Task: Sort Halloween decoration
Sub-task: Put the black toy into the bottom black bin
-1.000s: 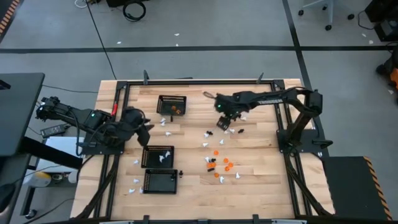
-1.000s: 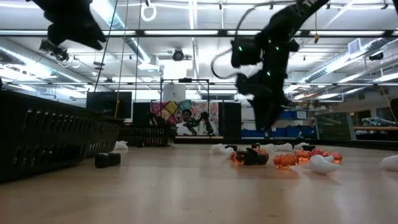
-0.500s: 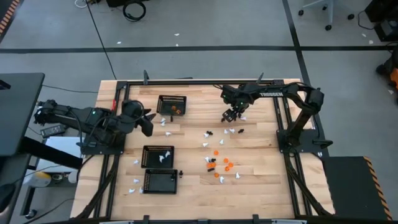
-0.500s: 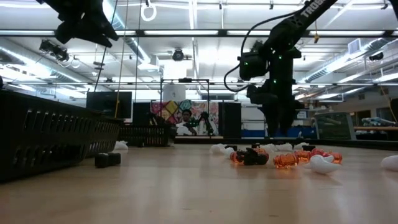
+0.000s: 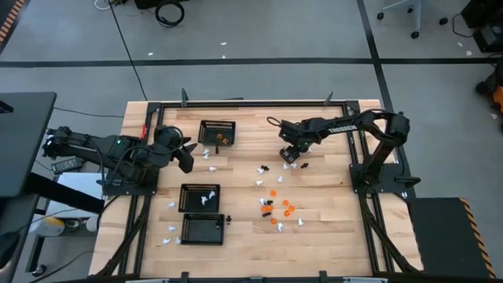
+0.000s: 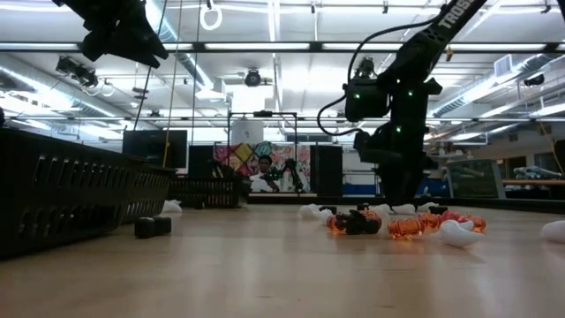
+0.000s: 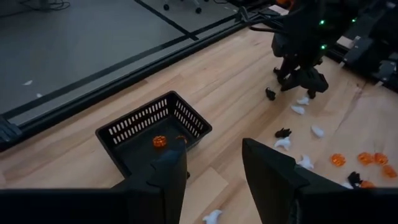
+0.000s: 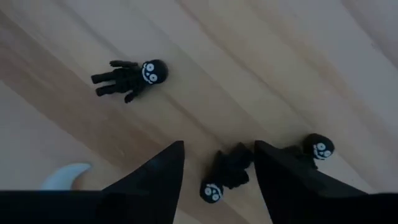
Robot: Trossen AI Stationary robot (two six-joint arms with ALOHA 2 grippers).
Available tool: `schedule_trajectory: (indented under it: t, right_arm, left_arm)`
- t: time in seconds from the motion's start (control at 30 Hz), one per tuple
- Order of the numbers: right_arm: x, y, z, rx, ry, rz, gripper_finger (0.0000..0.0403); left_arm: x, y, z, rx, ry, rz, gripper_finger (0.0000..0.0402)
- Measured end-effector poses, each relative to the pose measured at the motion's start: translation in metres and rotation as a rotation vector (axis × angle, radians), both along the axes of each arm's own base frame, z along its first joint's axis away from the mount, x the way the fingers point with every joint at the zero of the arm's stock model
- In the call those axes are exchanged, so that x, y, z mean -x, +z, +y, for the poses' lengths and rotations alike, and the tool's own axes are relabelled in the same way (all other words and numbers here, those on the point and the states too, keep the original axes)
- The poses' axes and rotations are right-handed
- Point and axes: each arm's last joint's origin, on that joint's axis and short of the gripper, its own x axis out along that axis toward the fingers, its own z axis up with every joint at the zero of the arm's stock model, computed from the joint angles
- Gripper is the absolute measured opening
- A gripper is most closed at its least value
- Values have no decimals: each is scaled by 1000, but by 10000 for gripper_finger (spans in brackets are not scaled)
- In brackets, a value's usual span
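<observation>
The right pincer [image 8: 217, 177] stands low over the tabletop [image 5: 330, 212], its fingers apart with a black figure [image 8: 227, 174] lying between them. A second black figure [image 8: 316, 148] lies just beside one finger and a third [image 8: 127, 78] near, crowding the descent. Bare wood lies open between the orange-piece basket [image 5: 217, 132] and this cluster. The left pincer [image 5: 185, 156] hangs by the tabletop's left edge, well apart.

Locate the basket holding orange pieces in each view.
High view: basket at the table's upper middle.
Low view: probably the far basket, left of centre.
Left wrist view: centre-left.
Right wrist view: not in it.
Shared landmark: right gripper.
</observation>
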Motion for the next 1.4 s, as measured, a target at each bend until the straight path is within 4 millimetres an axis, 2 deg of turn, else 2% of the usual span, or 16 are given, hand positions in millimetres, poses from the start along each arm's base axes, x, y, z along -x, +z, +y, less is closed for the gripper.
schedule_trajectory:
  t: [0.4,0.7,1.13,1.27,1.4]
  right_arm:
    - [2,-2,2,-19,58,28,101]
    - [-12,11,0,-95,151,-70,19]
    - [-24,16,2,-256,198,-259,14]
    - [-36,21,10,-349,232,-407,15]
    - [-58,32,26,-365,273,-583,16]
  left_arm:
    - [0,0,0,0,0,1,162]
    - [0,0,0,0,0,1,162]
    - [0,0,0,-1,0,1,162]
    - [0,0,0,-4,-2,3,162]
    - [0,0,0,-2,-1,2,162]
